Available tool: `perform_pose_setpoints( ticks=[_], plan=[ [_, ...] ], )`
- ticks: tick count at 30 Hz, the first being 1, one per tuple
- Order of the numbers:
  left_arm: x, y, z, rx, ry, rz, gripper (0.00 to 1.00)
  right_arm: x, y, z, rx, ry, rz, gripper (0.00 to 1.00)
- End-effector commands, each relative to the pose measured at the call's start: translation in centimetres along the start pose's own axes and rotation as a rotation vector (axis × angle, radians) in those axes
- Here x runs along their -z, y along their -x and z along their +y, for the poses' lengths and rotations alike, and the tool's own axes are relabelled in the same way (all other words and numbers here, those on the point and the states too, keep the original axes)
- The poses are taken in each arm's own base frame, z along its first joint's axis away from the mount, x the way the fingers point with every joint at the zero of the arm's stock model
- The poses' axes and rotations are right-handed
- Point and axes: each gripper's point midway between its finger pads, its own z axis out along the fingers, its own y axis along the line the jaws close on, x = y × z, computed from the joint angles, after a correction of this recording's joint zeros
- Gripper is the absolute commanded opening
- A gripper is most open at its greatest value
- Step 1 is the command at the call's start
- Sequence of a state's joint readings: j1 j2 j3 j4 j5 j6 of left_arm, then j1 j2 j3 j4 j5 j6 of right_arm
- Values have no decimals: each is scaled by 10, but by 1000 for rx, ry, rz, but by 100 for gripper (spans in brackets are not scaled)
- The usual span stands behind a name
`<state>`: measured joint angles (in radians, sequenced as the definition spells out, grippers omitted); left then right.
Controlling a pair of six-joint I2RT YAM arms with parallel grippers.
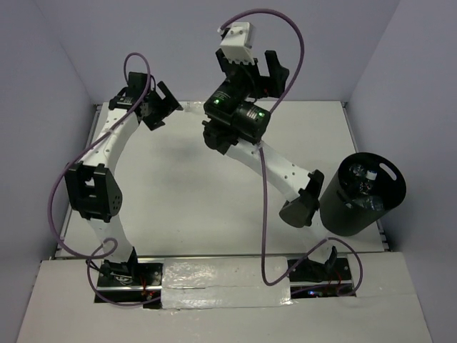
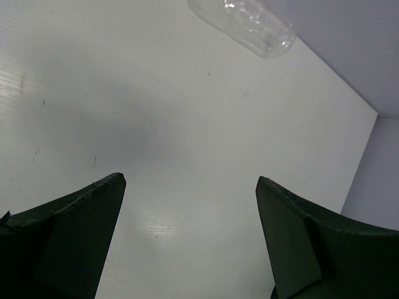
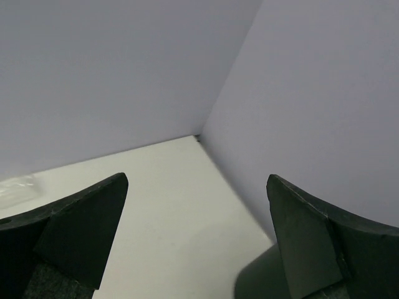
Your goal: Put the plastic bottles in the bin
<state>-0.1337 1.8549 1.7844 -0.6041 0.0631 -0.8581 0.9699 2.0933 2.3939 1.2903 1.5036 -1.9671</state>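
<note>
The black bin (image 1: pixel 360 196) stands at the table's right edge. Clear plastic bottles lie inside it, one with a white cap (image 1: pixel 369 174) showing. One clear bottle (image 1: pixel 193 108) lies on the table at the far edge, between the two grippers. In the left wrist view it (image 2: pixel 249 25) lies at the top, well ahead of the fingers. My left gripper (image 1: pixel 161 107) (image 2: pixel 190 180) is open and empty, held well above the table at the far left. My right gripper (image 1: pixel 257 71) (image 3: pixel 196 180) is open and empty, raised high at the far middle.
Grey walls close the table in at the back and both sides. The right wrist view shows the far right corner (image 3: pixel 198 137) of the table and a dark rounded shape (image 3: pixel 259 280) at the bottom. The right arm's elbow (image 1: pixel 301 204) is close to the bin.
</note>
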Motion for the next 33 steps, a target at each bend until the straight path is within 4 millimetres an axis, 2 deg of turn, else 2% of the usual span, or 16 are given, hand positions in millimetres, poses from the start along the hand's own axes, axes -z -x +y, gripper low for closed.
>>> perform_pose_setpoints(
  ticks=[1, 6, 11, 13, 17, 18, 19, 21, 24, 25, 27, 29, 30, 31, 32, 33],
  plan=[
    [44, 33, -21, -35, -83, -131, 99, 25, -27, -3, -460, 127, 224, 100],
    [60, 30, -25, -33, -126, -140, 99, 38, -10, -27, -700, 171, 211, 99],
    [59, 19, -27, -35, -159, -100, 99, 63, 20, -39, -698, 213, 116, 100],
    [58, 16, -25, -36, -157, -89, 99, 82, 28, -25, -591, 261, 61, 100],
    [63, 12, -29, -48, -187, -75, 99, 122, 47, -4, -641, 403, -25, 100],
    [64, 11, -29, -52, -189, -73, 99, 132, 56, 6, -634, 465, -77, 100],
    [65, 12, -30, -55, -191, -75, 99, 147, 52, 30, -604, 548, -81, 100],
    [68, 12, -30, -68, -193, -75, 99, 163, 68, 43, -658, 746, -107, 100],
    [71, 14, -28, -82, -186, -75, 99, 174, 58, 54, -698, 881, -78, 100],
    [70, 14, -27, -83, -182, -72, 99, 178, 47, 62, -676, 909, -62, 100],
    [68, 14, -23, -77, -169, -65, 99, 169, 41, 57, -685, 947, -35, 100],
    [64, 14, -19, -62, -155, -57, 99, 174, 18, 72, -652, 1061, 45, 100],
    [61, 13, -18, -57, -151, -49, 99, 155, 12, 64, -674, 1050, 74, 100],
    [55, 11, -16, -49, -144, -34, 99, 159, -13, 76, -652, 1087, 149, 100],
    [53, 12, -17, -44, -145, -32, 99, 153, -24, 77, -648, 1092, 183, 100],
    [44, 9, -14, -33, -132, -13, 99, 133, -37, 70, -666, 1057, 231, 100]
  ],
)
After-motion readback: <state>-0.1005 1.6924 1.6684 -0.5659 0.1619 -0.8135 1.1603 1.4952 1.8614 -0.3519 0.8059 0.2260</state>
